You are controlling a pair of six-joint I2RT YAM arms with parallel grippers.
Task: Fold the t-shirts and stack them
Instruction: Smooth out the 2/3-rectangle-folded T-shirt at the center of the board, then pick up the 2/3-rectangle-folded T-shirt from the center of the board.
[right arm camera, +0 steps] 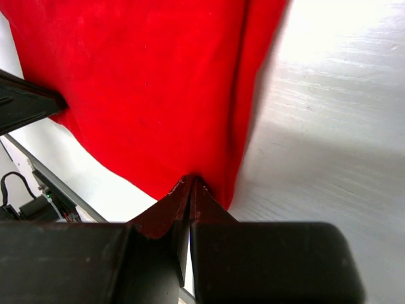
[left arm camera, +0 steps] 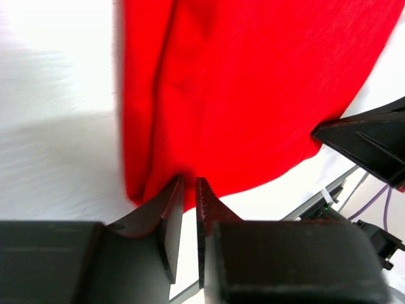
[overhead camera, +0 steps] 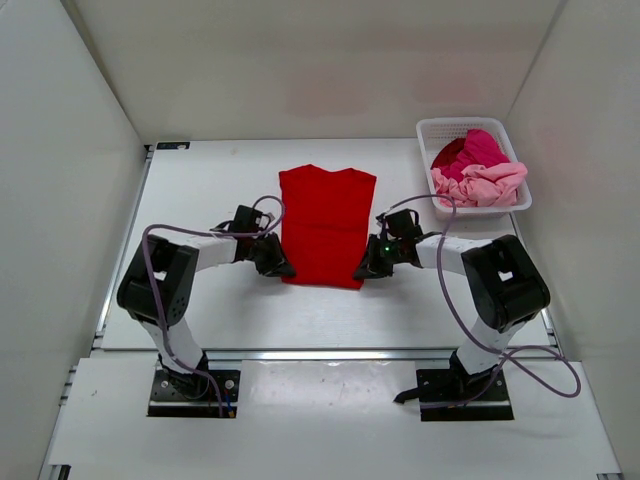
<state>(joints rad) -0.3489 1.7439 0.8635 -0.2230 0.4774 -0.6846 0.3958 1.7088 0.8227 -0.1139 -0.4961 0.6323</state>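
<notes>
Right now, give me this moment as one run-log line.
red t-shirt: flat, sides folded in | left gripper: slightly open near hem corner | right gripper: shut on other hem corner | basket: pink shirts inside

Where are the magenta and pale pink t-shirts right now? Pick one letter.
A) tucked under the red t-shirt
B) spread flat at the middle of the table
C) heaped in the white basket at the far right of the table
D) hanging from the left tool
C: the magenta t-shirt and the pale pink t-shirt are bundled inside the white lattice basket, while only the red t-shirt lies flat on the table.
</notes>
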